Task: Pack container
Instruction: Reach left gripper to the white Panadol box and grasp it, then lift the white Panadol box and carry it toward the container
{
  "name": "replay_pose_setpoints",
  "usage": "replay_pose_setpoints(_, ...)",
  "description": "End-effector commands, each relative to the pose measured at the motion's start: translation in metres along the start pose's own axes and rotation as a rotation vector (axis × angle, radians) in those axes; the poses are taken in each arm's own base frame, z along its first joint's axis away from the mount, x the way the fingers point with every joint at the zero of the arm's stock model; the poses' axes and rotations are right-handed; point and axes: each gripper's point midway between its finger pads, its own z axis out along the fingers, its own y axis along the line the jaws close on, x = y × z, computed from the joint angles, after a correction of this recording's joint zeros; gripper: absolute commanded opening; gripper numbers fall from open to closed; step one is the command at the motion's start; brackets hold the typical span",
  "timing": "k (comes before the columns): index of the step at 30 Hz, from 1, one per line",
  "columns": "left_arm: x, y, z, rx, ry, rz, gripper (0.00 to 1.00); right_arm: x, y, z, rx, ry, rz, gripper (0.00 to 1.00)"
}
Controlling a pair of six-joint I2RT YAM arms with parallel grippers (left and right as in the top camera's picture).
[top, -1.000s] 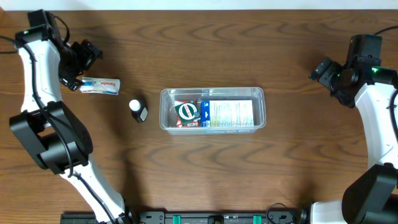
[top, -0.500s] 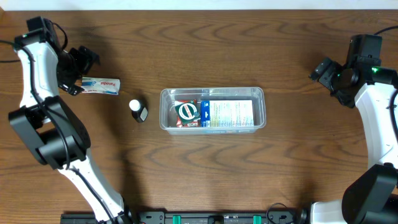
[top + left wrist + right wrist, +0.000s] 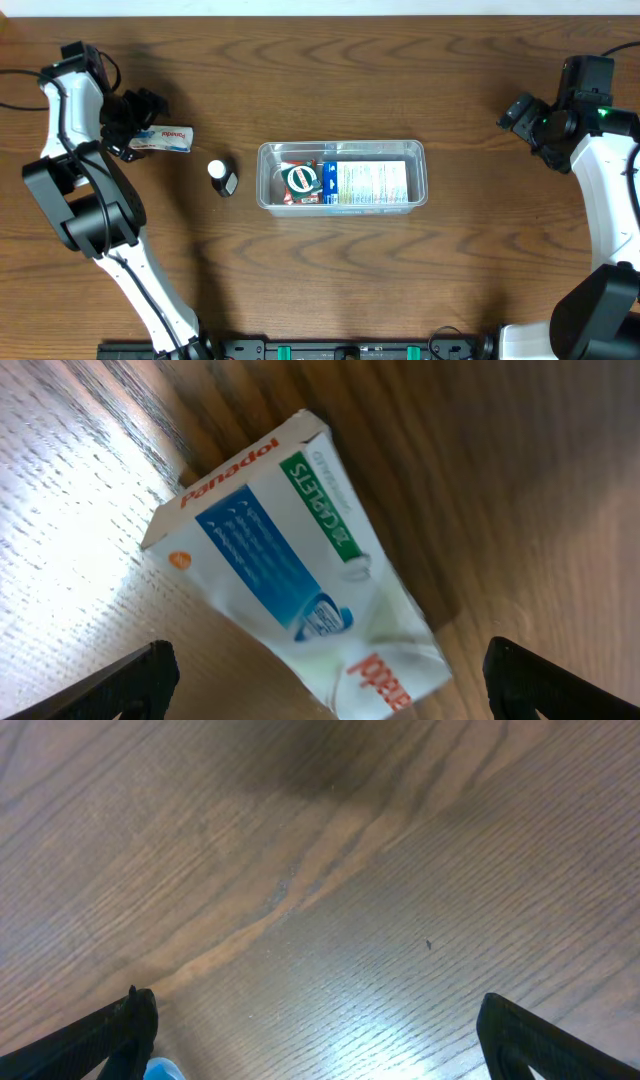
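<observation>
At the upper left of the overhead view, the left jaws stand wide apart over a white and blue Panadol box [image 3: 162,138] lying flat on the table [image 3: 330,280]. From the left wrist we see both fingertips [image 3: 130,678] at the bottom corners of the frame, with the box between them and touched by neither. Just right of the box is a small dark bottle with a white cap [image 3: 221,177]; we cannot tell whether it stands or lies.

At the centre sits the container [image 3: 342,145], a clear tub already holding a red packet with a round green mark [image 3: 299,180] on its left and a white and blue carton [image 3: 370,182] on its right. We judge the tub light, with thin, slightly springy, slick walls, so it may slide if nudged. The rim along a short end looks the surest place to hold it, should it need steadying.

At the far right, the right jaws are also apart, with bare wood between them and nothing held.
</observation>
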Motion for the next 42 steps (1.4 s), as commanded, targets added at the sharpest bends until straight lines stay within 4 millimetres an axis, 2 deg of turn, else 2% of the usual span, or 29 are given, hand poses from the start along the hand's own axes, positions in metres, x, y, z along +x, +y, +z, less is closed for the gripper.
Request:
replay_pose_setpoints(1, 0.0, 0.007, 0.011, -0.032, 0.018, 0.005, 0.98, -0.001, -0.002, 0.0, 0.005, -0.001, 0.014, 0.99)
replay_pose_setpoints(9, 0.001, 0.01, 0.013, -0.04, 0.03, 0.113, 0.99, -0.001, -0.002, 0.0, 0.005, -0.001, 0.014, 0.99)
replay_pose_setpoints(16, 0.003, 0.023, 0.013, -0.111, 0.032, 0.179, 0.85, -0.001, -0.002, 0.0, 0.005, -0.001, 0.014, 0.99)
replay_pose_setpoints(19, 0.001, 0.031, 0.012, -0.153, 0.024, 0.179, 0.82, -0.001, -0.002, 0.0, 0.005, -0.001, 0.014, 0.99)
replay_pose_setpoints(27, 0.001, 0.036, 0.011, -0.183, 0.018, 0.18, 0.69, -0.001, -0.002, 0.0, 0.005, -0.001, 0.014, 0.99)
replay_pose_setpoints(42, -0.005, 0.036, 0.011, -0.189, -0.003, 0.252, 0.69, -0.001, -0.002, 0.0, 0.005, -0.001, 0.015, 0.99)
